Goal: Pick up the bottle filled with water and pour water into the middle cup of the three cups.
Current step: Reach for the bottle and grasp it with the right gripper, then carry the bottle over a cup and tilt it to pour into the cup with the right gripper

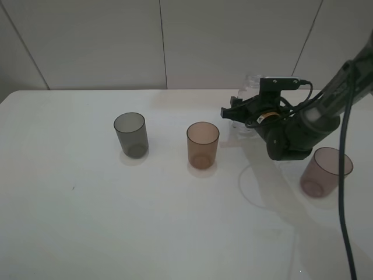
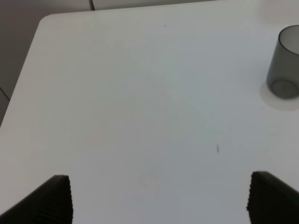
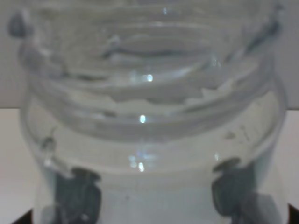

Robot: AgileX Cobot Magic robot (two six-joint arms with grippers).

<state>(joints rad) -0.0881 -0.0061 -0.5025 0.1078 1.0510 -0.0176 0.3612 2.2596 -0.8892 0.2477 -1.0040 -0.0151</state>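
The bottle (image 1: 248,86) sits mostly hidden behind the right gripper (image 1: 232,114); up close it's blurred, overflowing the frame's edges.

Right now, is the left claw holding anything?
No, the left claw's two fingers stand wide apart, with only the table showing between them.

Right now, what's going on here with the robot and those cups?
The right gripper is at the back of the table, its fingers either side of the clear bottle. Whether they grip it is unclear. The bottle appears upright, and nothing is poured. The grey cup, the amber middle cup and the pink cup stand upright in a row and look empty. The left gripper hangs open above the table, holding nothing.
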